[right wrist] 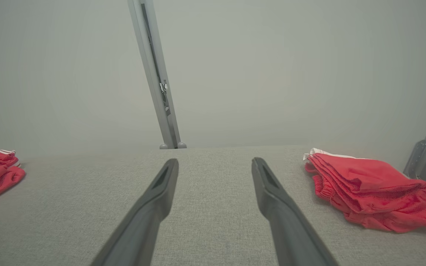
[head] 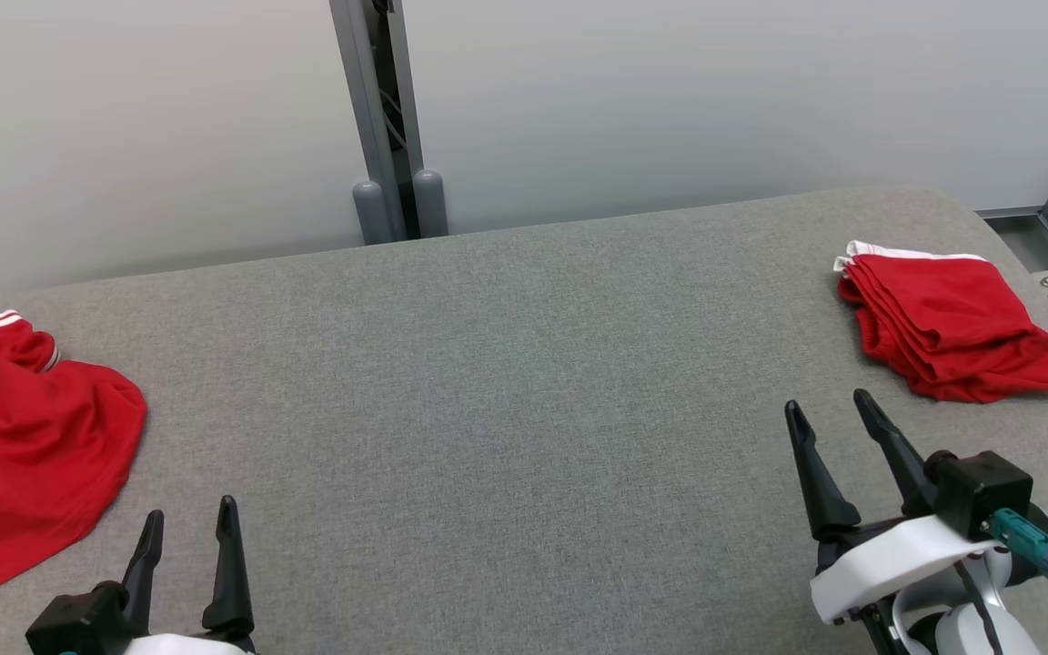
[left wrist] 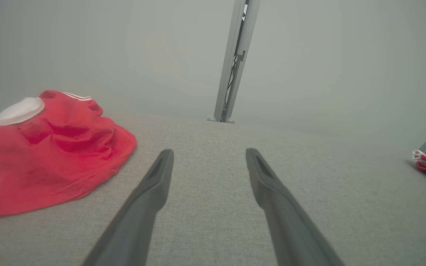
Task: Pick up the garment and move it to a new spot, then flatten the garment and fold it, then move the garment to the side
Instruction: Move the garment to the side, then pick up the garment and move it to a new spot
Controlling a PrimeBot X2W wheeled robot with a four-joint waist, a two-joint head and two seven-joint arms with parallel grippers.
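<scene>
Your left gripper (head: 192,508) is hovering at the lower left of the head view, jaws spread and pinching nothing. Your right gripper (head: 826,401), at the lower right, is gaping just as wide. The crumpled red garment (head: 24,437) is lying at the left edge of the grey table (head: 506,382). It is looking light, limp and probably slippery, so you are likely best pinching a raised fold or the white-striped hem.

Grey fabric table (head: 506,382) against a pale wall (head: 670,91), metal post (head: 383,118) behind.
</scene>
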